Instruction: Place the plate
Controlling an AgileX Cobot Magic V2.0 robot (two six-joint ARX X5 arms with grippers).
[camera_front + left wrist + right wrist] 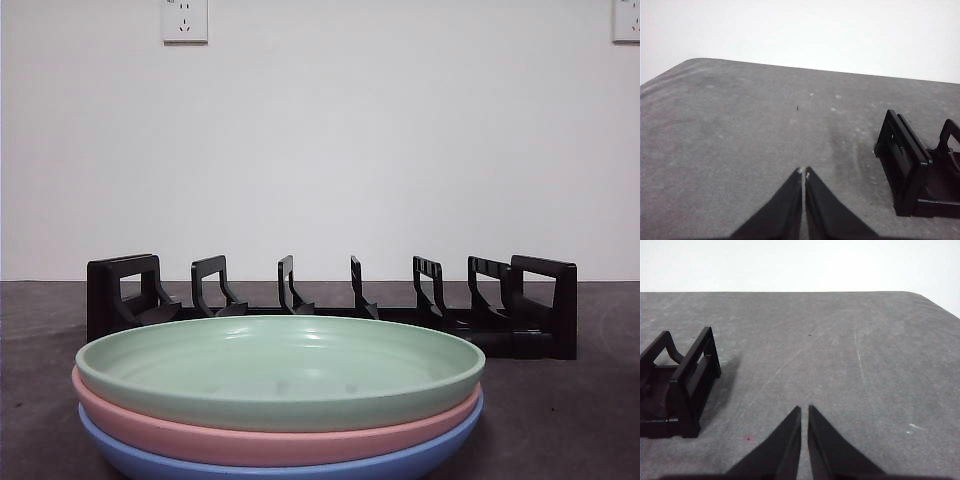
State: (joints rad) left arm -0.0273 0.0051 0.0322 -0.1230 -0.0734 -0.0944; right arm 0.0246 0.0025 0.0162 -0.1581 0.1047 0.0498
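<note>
Front view – plates stacked, neither gripper near.

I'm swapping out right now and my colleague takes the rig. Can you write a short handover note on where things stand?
Left end effector: shut, empty, over bare table beside one end of the black rack.
Right end effector: shut, empty, near the rack's other end.
Plates stacked in front of the rack: green plate on top, pink plate, blue plate at the bottom.
Done: nothing; the rack slots hold no plates.
Left: pick a plate and set it in the rack.
</note>
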